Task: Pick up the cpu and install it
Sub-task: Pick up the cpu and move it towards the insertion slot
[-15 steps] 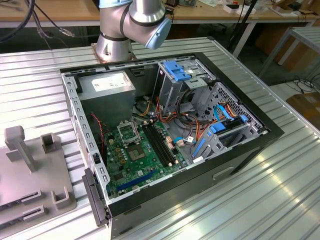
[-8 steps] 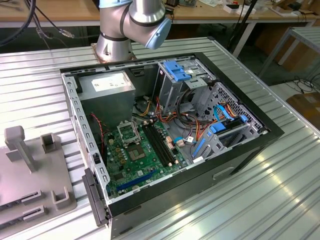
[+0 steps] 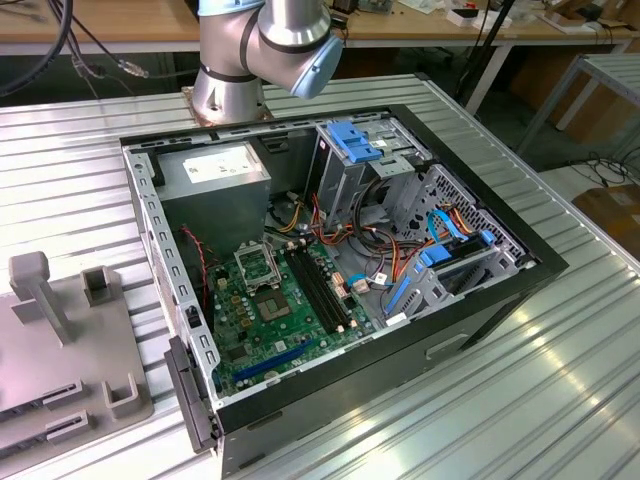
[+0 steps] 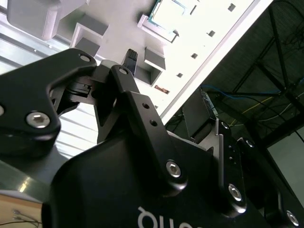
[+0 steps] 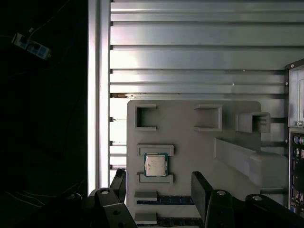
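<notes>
Okay, in the first wrist view the grey tray (image 5: pixel 190 156) lies flat on the slatted metal table (image 5: pixel 190 57). The cpu (image 5: pixel 155 165) sits metal side up in a small framed seat on the tray, on the side nearest the table's edge. The other seats near the tray's far edge are empty, and a dark blue strip (image 5: pixel 166 200) lies in a slot at the tray's near edge. The gripper (image 5: pixel 159 175) hangs over that near edge with jaws apart, holding nothing. The cpu is just beyond the gap, untouched. There are bare slats past the tray's far edge, and the tray face beside the cpu is bare.

In the exterior view the open computer case (image 3: pixel 520 270) takes up the table's middle. The green motherboard (image 3: pixel 260 320) lies on its floor with the socket frame (image 3: pixel 255 263) raised.
</notes>
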### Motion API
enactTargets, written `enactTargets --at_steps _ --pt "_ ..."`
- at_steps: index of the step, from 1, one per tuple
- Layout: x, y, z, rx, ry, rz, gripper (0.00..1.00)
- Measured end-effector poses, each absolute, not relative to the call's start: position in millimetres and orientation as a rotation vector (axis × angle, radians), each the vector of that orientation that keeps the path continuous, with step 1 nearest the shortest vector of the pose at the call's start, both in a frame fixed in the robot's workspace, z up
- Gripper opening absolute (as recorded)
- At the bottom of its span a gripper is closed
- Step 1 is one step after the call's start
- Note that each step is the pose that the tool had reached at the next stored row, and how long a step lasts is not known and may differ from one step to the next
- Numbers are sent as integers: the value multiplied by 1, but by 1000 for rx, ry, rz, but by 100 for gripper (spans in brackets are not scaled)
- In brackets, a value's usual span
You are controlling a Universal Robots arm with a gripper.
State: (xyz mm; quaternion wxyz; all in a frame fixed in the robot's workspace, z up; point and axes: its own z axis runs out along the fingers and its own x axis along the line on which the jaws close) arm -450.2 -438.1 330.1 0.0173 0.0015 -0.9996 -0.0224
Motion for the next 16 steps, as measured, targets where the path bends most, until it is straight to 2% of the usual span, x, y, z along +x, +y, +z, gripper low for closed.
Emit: enactTargets --at_steps 16 --pt "-450 -439 322 5 -3106 -70 66"
